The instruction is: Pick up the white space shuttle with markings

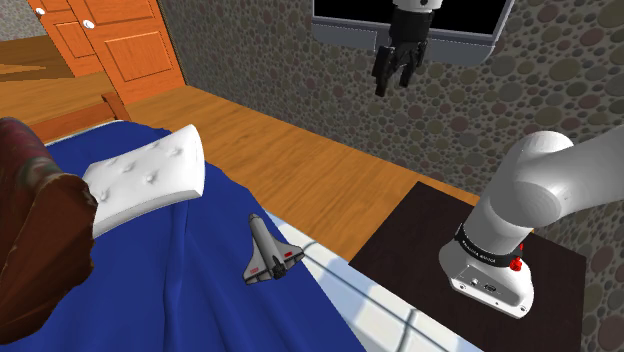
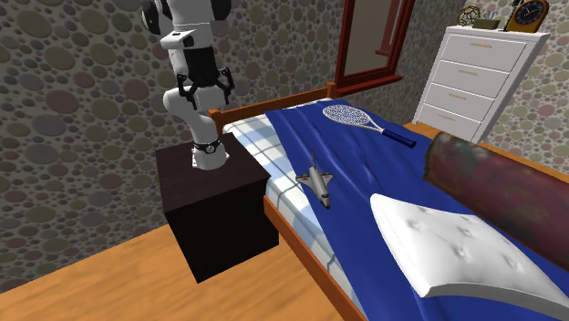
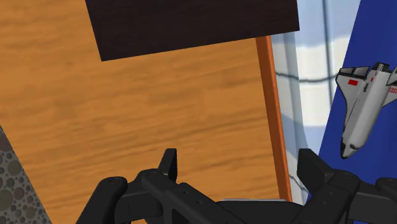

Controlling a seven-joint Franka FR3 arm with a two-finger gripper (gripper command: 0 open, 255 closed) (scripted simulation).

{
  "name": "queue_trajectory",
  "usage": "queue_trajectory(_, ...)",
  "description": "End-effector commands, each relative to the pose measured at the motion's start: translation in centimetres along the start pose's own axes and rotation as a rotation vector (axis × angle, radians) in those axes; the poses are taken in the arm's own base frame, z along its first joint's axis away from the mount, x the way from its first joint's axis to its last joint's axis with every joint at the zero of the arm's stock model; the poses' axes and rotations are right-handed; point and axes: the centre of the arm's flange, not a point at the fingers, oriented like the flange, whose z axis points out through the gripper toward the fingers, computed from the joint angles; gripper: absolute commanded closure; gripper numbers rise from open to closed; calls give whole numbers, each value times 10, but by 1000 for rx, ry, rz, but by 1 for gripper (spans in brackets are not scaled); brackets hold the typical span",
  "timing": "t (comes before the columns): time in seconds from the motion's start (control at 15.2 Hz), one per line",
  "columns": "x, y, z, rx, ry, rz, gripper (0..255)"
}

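The white space shuttle (image 1: 266, 248) on the blue bedspread (image 1: 180, 290) looks light, rigid and thin-winged, best pinched across its fuselage by the empty, wide-open pincer (image 1: 397, 78).

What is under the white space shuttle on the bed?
The space shuttle lies on the blue bedcover, near its edge. Whatever lies beneath the cover there is hidden.

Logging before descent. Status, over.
Gripper open, raised, facing the wooden floor. Shuttle lying on the blue bedcover, untouched. Pillow and racket apart from it.
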Motion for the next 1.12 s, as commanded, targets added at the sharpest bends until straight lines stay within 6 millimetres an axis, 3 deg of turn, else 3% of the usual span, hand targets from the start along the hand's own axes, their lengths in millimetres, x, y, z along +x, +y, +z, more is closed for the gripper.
queue_trajectory(0.0,0,0,0,0,0,0,0)
queue_trajectory(1.06,26,-169,135,-57,0,88,0)
